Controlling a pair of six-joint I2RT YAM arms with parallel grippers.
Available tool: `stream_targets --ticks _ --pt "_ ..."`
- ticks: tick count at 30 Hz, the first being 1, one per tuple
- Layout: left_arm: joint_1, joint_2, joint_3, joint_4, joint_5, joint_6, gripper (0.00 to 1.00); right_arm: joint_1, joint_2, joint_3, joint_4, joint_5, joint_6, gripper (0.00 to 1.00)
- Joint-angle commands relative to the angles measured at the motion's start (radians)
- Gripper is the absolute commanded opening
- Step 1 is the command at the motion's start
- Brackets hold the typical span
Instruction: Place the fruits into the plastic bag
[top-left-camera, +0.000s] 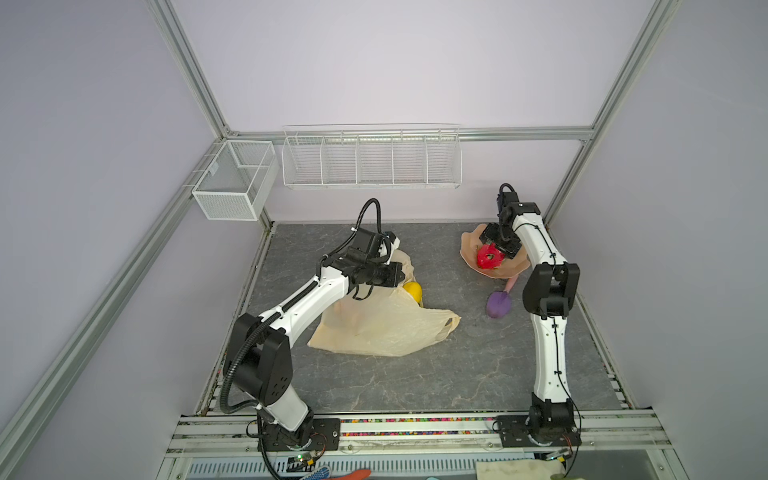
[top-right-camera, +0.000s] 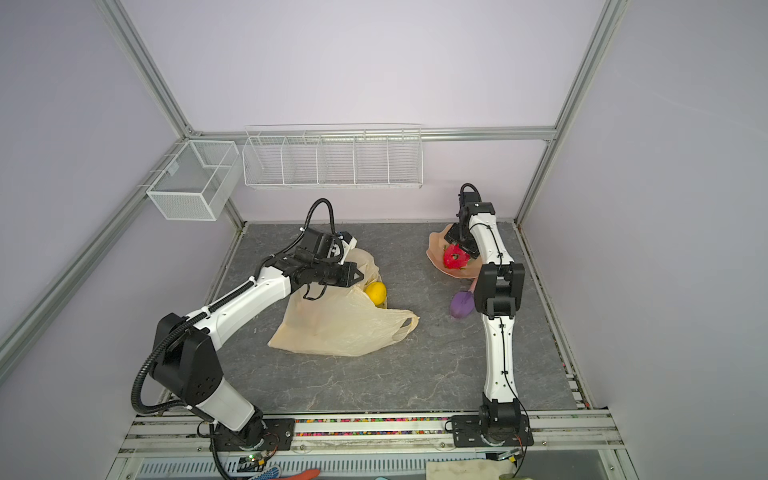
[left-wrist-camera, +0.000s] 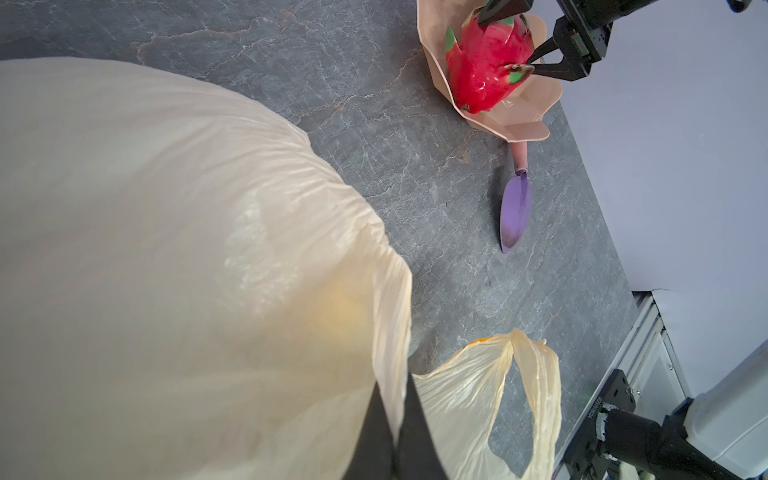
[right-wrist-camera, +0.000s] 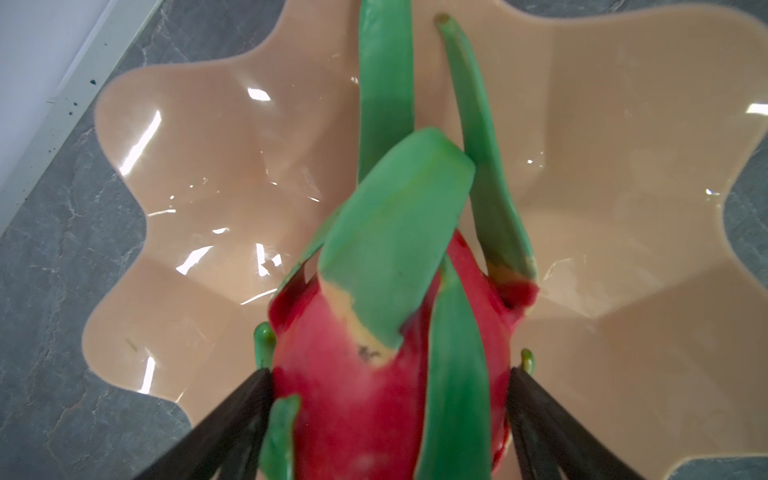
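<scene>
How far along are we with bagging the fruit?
Done, apparently: a yellow citrus lies inside the plastic bag at its mouth. In hand: the left gripper is shut on the bag's edge, holding it up, and the right gripper grips the dragon fruit, not yet out of the pink dish. Left: carry that fruit over and drop it in. No other loose fruit shows; the bag's deeper contents are hidden.

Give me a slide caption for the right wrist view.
Right gripper closed on the red, green-scaled dragon fruit at the wavy-edged pink dish.
</scene>
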Motion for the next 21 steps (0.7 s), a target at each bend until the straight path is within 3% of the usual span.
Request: stream_targets --ticks 1,7,10,18,21 --pt "-0.001 -0.022 -0.017 0.019 -0.001 -0.007 0.00 -0.001 0.106 -0.104 -0.132 0.030 -0.024 0.88" --pt "-0.001 -0.026 -0.015 0.009 -0.012 -0.002 0.00 0.000 0.008 -0.195 -0.030 0.029 -0.025 0.98" --pt "-0.002 -0.026 -0.011 0.006 -0.013 -0.001 0.00 0.000 -0.034 -0.206 -0.002 0.025 -0.038 0.84" --pt "-0.001 -0.018 -0.004 0.004 -0.015 0.004 0.00 -0.003 -0.135 -0.232 0.032 0.024 -0.046 0.76" --pt "-0.001 -0.016 0.001 -0.001 -0.015 0.006 0.00 -0.001 -0.199 -0.253 0.085 0.006 -0.039 0.65"
